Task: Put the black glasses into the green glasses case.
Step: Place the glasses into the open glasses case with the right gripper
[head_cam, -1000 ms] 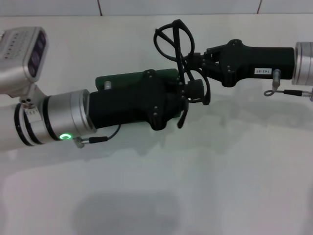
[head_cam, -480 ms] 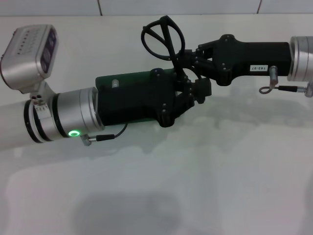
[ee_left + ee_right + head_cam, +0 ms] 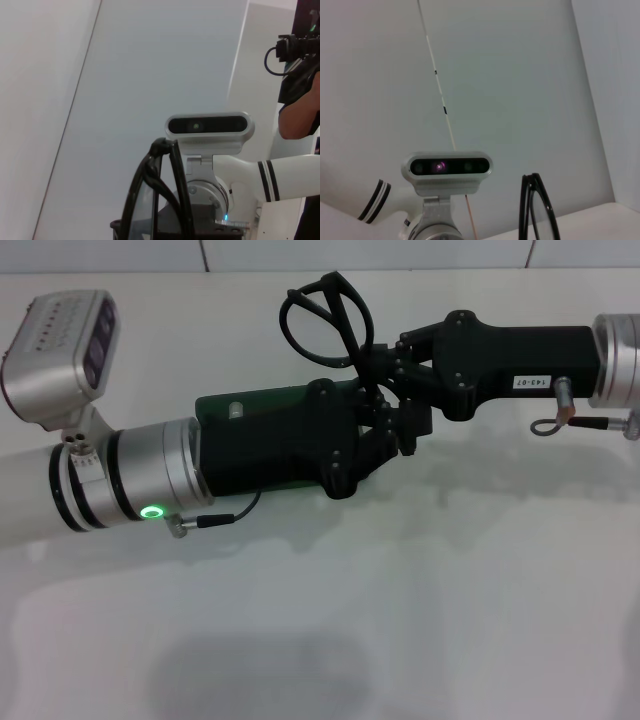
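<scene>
A pale table [image 3: 400, 620] meets a white wall at 12 o'clock. The glasses [image 3: 322, 320] stand above it where both grippers meet: right gripper [image 3: 385, 375] pinches them, left gripper [image 3: 375, 445] too crowded to tell. The case [image 3: 245, 410] (mostly hidden under the left arm) lies at 9 o'clock of them.

I'm working in what looks like a robotics lab: a bare white table [image 3: 420, 620] is sitting under my arms, plain pale wall panels [image 3: 150, 65] are rising behind. A person [image 3: 300, 100] is standing off to one side holding a camera [image 3: 292, 42].
</scene>
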Robot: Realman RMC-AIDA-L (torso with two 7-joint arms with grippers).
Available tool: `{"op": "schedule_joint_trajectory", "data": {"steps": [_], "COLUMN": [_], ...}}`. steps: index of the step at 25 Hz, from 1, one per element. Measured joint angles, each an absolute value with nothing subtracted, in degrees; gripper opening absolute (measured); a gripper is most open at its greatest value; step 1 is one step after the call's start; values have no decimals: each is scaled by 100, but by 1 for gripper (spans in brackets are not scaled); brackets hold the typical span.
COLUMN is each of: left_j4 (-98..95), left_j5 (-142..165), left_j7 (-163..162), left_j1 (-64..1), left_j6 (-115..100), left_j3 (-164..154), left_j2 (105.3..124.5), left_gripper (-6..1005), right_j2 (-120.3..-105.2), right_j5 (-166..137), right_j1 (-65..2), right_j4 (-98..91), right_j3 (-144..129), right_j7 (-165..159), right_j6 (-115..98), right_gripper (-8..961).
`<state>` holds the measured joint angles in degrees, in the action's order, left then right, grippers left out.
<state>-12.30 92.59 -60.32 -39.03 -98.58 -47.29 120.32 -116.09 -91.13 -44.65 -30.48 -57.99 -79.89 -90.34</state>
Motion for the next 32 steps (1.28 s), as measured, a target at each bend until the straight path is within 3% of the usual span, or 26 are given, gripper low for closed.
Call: {"op": "schedule_joint_trajectory", "data": {"steps": [15, 23, 32], "left_j4": [-1354, -2190, -2421], "left_j5": [9355, 9880, 9854], "left_j7": [-6028, -5823, -5503], "left_j1": [-3683, -2782, -1887], "left_j6": [-9895, -9720, -8858], "left_j3": [-4730, -4714, -4676], "left_j2": [11987, 11933, 11845], "left_gripper": [8, 8, 9], "right_j2": [-11579, -11621, -11620], "right_j5": [-9056, -8857, -7320], "right_j1": [-4430, -4509, -4699], "right_j4": [-3038, -2991, -3020], "right_j3": [-5745, -6270, -9170], "right_j7": [-7731, -6875, -6123], "right_j6": [-8682, -7883, -6019], "right_gripper": [53, 57, 61]}}
